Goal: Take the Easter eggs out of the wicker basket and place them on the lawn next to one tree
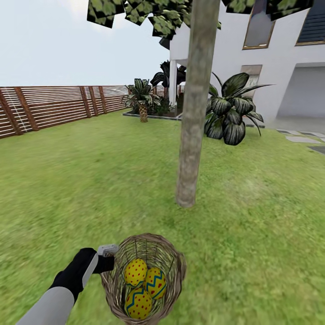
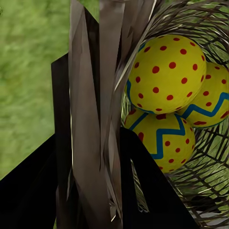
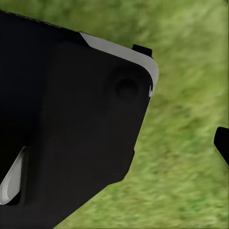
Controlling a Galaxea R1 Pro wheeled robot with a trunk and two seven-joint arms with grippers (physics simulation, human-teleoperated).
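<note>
Your wicker basket (image 1: 143,275) sits low in the head view, tipped so its open mouth faces up and toward the camera, its deep bowl running down and away from you. All three eggs (image 1: 145,286) lie inside it, packed touching one another: one at the upper left (image 1: 135,271), one at the right (image 1: 156,282), one nearest you (image 1: 138,303). The right-hand one lies with its long axis roughly upright in the head view; the orientation of the other two cannot be judged with confidence. Your left gripper (image 1: 108,257) is at the basket's left rim; in the left wrist view the woven wall (image 2: 93,119) stands between the dark fingers (image 2: 143,186), so the claw is closed on the rim and has hold of the basket. The tree (image 1: 194,117) stands on the lawn (image 1: 81,180) just beyond the basket, trunk near upright and leaning slightly, with open grass between. Farther back are a wooden fence (image 1: 54,106), a small palm (image 1: 142,99), a broad-leaved plant (image 1: 232,110) and a white house (image 1: 280,58). The right wrist view gives a dark housing (image 3: 71,124) over grass; whether your right claw is open or closed cannot be told.
</note>
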